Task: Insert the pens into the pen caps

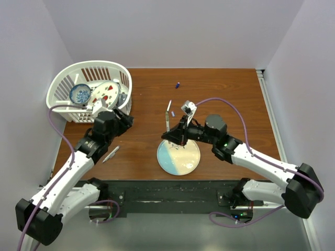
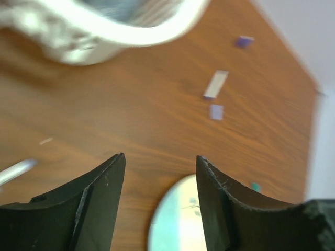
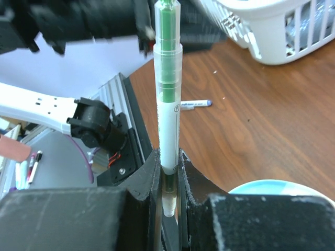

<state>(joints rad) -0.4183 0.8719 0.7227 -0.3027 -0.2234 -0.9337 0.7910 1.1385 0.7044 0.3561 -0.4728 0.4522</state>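
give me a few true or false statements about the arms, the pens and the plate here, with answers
1. The right fingers are shut on a green pen that stands upright between them. True.
2. The left fingers grip a pen. False: they are open, with nothing held between them.
3. A white basket with dishes in it sits at the far left of the table. True.
4. The blue and cream plate is inside the basket. False: it lies on the table, just under the right fingers.
5. A loose pen lies on the table beside the left arm. True.
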